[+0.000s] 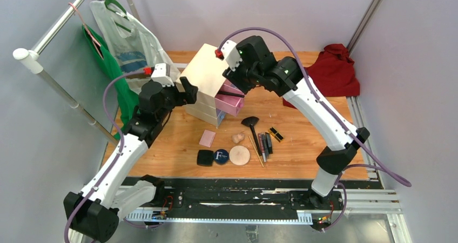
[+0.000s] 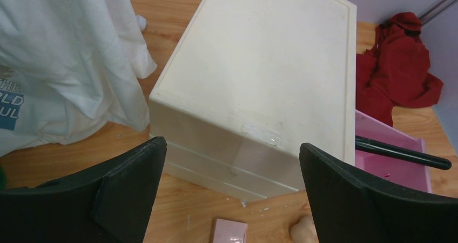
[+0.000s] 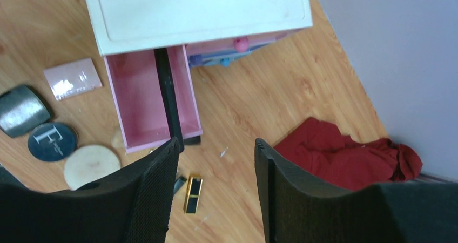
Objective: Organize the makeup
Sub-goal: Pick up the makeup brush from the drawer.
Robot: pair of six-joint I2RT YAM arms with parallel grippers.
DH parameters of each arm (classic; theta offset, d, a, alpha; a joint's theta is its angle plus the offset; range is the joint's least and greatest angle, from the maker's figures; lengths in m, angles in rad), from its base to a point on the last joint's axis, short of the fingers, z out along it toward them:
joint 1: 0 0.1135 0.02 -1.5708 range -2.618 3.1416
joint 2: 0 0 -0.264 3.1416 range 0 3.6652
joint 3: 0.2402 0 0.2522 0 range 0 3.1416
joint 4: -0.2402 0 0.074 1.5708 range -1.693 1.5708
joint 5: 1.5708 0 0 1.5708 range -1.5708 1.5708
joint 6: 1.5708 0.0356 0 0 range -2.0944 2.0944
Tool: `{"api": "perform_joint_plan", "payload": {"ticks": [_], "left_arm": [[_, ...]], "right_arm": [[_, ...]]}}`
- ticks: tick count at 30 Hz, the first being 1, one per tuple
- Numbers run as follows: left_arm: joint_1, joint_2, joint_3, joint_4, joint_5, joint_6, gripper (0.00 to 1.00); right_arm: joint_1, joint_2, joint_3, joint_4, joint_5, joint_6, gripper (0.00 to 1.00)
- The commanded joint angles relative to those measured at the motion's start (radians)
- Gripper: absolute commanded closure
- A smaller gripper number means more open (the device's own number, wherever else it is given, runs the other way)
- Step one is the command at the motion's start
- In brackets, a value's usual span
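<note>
Top view. Chest (image 1: 208, 81) sits mid-table, and its pink drawer (image 1: 231, 103) is pulled out toward the right. A black stick (image 1: 232, 94) lies in the drawer. The rest of the makeup is loose on the wood in front:
- pink square (image 1: 207, 138)
- black compact (image 1: 204, 157)
- navy compact (image 1: 220, 156)
- puff (image 1: 239, 155)
- sponge (image 1: 237, 138)
- brush (image 1: 251, 125)
- pencils (image 1: 263, 146)
- lipstick (image 1: 276, 134)

My left gripper (image 1: 186, 89) is at the chest's left side. My right gripper (image 1: 232, 83) is over the drawer, its fingers mostly hidden under the wrist.

Left wrist. My left gripper (image 2: 232, 148) gapes wide and holds nothing, with the chest's blank side framed between its fingers. The drawer (image 2: 389, 162) shows only as a corner with the stick (image 2: 402, 152) across it. This view shows the white shirt (image 2: 65, 65) up close.

Right wrist. My right gripper (image 3: 216, 146) has its fingers apart, with wood showing between them and nothing gripped. Here I can see into the drawer (image 3: 135, 97). It holds just the stick (image 3: 167, 97), whose end overhangs the front lip beside one finger. I cannot tell whether they touch. Closed drawers with knobs show beside it. A red cloth (image 3: 345, 154) lies to the right.
</note>
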Motion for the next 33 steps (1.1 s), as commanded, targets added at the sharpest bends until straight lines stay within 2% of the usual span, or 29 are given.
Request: {"api": "perform_joint_plan", "payload": {"ticks": [1, 8, 33], "left_arm": [[0.0, -0.042, -0.01, -0.004, -0.013, 0.011, 0.02], [0.0, -0.05, -0.032, 0.01, -0.011, 0.003, 0.02], [0.0, -0.04, -0.054, 0.032, -0.003, 0.001, 0.02]], "right_arm": [[0.011, 0.008, -0.018, -0.122, 0.029, -0.031, 0.48], [0.013, -0.011, -0.117, -0.079, -0.03, -0.023, 0.57], [0.017, 0.079, -0.18, 0.034, -0.099, -0.028, 0.59]]}}
